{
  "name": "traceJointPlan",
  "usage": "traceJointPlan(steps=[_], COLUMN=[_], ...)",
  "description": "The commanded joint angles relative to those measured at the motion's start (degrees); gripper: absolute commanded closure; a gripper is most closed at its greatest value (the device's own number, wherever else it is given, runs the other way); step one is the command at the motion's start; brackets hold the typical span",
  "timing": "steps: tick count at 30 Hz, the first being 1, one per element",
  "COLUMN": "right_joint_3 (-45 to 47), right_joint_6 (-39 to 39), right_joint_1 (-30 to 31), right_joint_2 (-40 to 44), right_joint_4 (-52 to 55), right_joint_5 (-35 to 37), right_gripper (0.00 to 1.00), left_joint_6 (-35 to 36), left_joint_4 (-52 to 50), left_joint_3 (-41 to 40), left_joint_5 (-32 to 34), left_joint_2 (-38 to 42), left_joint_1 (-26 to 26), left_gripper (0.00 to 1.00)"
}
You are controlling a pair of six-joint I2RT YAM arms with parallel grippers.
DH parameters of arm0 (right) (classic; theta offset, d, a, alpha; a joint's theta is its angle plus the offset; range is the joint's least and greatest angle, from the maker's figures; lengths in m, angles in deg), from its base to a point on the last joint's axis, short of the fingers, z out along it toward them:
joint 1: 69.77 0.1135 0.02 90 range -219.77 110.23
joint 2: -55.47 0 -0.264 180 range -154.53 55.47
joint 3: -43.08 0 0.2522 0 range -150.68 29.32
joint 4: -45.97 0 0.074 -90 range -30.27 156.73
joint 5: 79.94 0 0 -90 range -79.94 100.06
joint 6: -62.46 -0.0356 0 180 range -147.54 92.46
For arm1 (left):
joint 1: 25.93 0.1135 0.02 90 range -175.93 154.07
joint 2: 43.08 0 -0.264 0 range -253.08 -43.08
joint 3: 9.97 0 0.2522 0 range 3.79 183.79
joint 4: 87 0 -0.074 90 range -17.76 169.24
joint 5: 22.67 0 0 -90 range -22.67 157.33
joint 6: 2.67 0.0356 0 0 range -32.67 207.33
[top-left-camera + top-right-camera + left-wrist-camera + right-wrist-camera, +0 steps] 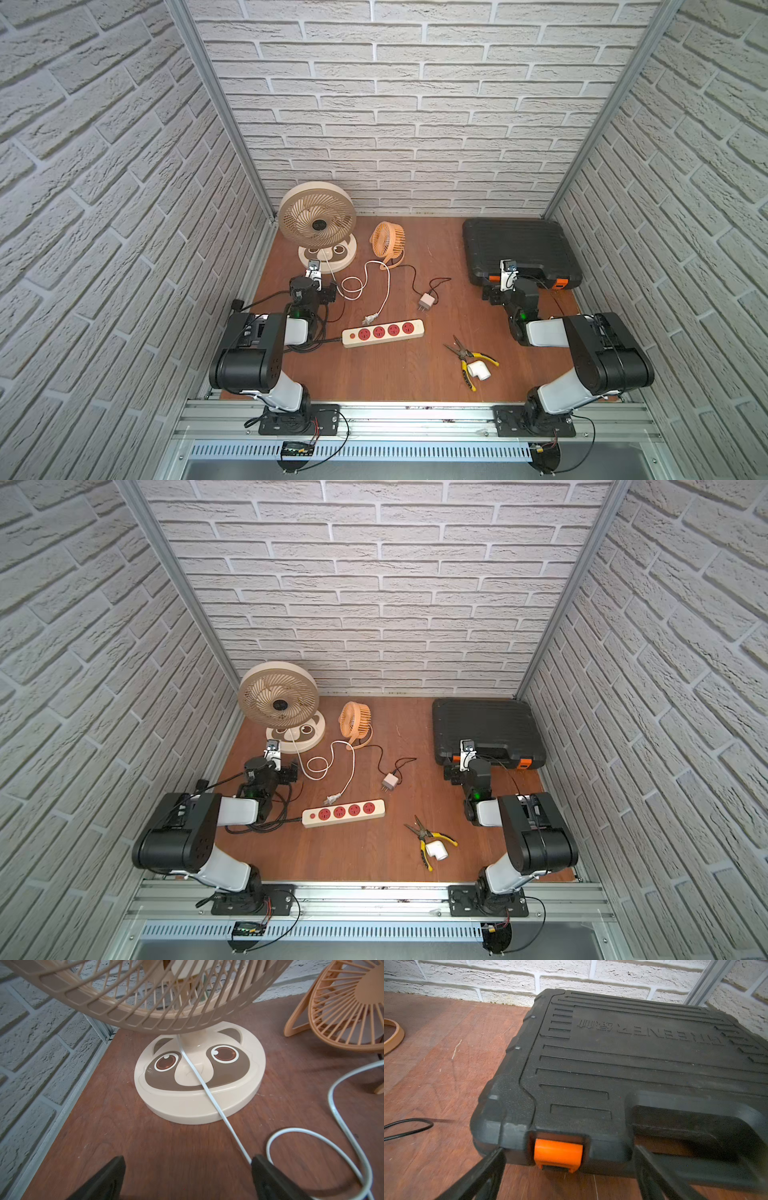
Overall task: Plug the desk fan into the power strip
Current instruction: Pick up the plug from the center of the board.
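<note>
Top view: pliers (465, 354) and adapter (427, 300) lie near the power strip (382, 332).

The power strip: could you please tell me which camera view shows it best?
Both top views show the power strip whole and unobstructed, all four red sockets visible. Neither wrist view shows it: the left wrist sees the beige fan at its base, the right wrist the black tool case.
</note>
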Motion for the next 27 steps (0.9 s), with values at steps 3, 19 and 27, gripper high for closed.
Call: traceJointPlan(steps=[3,19,27], right_joint_3=[-1.27,-1.35,-0.13], right_joint_6=[-0.01,-0.03,0.98], right_joint_1=[-0.26,-0.31,-0.09], right_joint_2=[0.59,0.52,1.15], right_joint_4=[-1.17,-0.97,-2.90], right_joint_5=[-1.46,-1.55,-3.22], right_gripper=[0.01,0.01,0.01], left_joint_6=[-0.16,-0.58,-0.08], left_joint_4=[2.04,1.28,0.87], left_joint_3=[0.70,1.00,0.97], left_joint_5=[0.43,-1.90,-2.27], left_joint_2=[0.05,0.05,0.93], left_joint_1=[-0.27,0.77,0.43], left_gripper=[0.02,0.02,0.02])
